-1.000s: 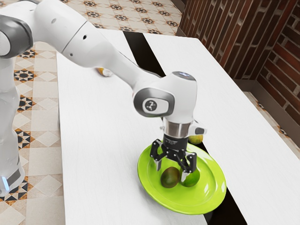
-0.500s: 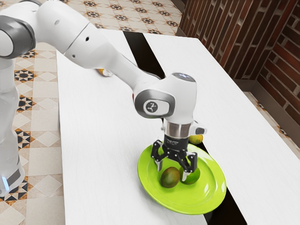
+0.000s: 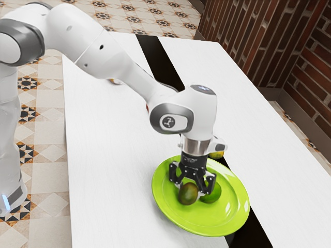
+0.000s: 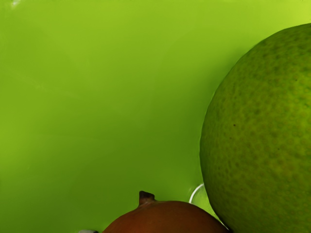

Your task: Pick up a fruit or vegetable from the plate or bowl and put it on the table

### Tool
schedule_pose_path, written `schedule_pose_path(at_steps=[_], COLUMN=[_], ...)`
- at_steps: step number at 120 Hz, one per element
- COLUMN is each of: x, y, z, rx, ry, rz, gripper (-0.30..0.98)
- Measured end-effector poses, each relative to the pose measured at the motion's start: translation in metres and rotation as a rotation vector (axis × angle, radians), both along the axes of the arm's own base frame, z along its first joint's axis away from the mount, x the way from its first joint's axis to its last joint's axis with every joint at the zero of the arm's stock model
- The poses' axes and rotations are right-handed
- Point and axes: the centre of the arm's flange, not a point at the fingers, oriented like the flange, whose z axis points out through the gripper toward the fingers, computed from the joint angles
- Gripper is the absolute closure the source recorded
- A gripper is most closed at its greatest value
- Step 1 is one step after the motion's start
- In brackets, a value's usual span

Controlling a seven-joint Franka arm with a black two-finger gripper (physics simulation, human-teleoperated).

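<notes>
On the green plate (image 3: 231, 217), left of centre toward 9 o'clock in the exterior view, lies the brown fruit (image 3: 187, 195), beneath the claw (image 3: 189, 191); whether the latter is apart or clamped cannot be told. Probable handling: firm, moderately heavy, smooth, inclined to roll; best grasped across its widest girth, clear of the stem (image 4: 146, 197). Count: one plate; two fruits upon it, the green fruit (image 3: 212, 193) at 3 o'clock from the brown; one yellow fruit (image 3: 216, 154) beyond the rim, toward 1 o'clock.
</notes>
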Motion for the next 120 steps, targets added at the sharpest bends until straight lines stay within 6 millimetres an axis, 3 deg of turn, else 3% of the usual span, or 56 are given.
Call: schedule_pose_path(at_steps=[10, 23, 33, 38, 49, 54, 70, 77, 89, 102, 110, 117, 120], x=[-0.002, -0.014, -0.024, -0.021, -0.008, -0.005, -0.002, -0.001, 0.001, 0.006, 0.011, 0.023, 0.018], y=[0.002, 0.008, 0.015, 0.038, 0.118, 0.144, 0.183, 0.214, 0.259, 0.276, 0.283, 0.274, 0.276], z=[0.021, 0.077, 0.108, 0.12, 0.14, 0.143, 0.141, 0.141, 0.136, 0.139, 0.173, 0.253, 0.276], rx=[-0.004, -0.002, 0.001, 0.006, 0.025, 0.031, 0.037, 0.04, 0.039, 0.036, 0.006, -0.027, -0.028], ry=[-0.038, -0.138, -0.188, -0.203, -0.225, -0.223, -0.203, -0.193, -0.174, -0.178, -0.217, -0.266, -0.255], rz=[0.013, 0.034, 0.057, 0.106, 0.272, 0.325, 0.408, 0.462, 0.538, 0.567, 0.63, 0.677, 0.707], gripper=[0.41, 0.41, 0.41, 0.42, 0.41, 0.41, 0.42, 0.41, 0.21, 0.1, 0.06, 0.04, 0.03])
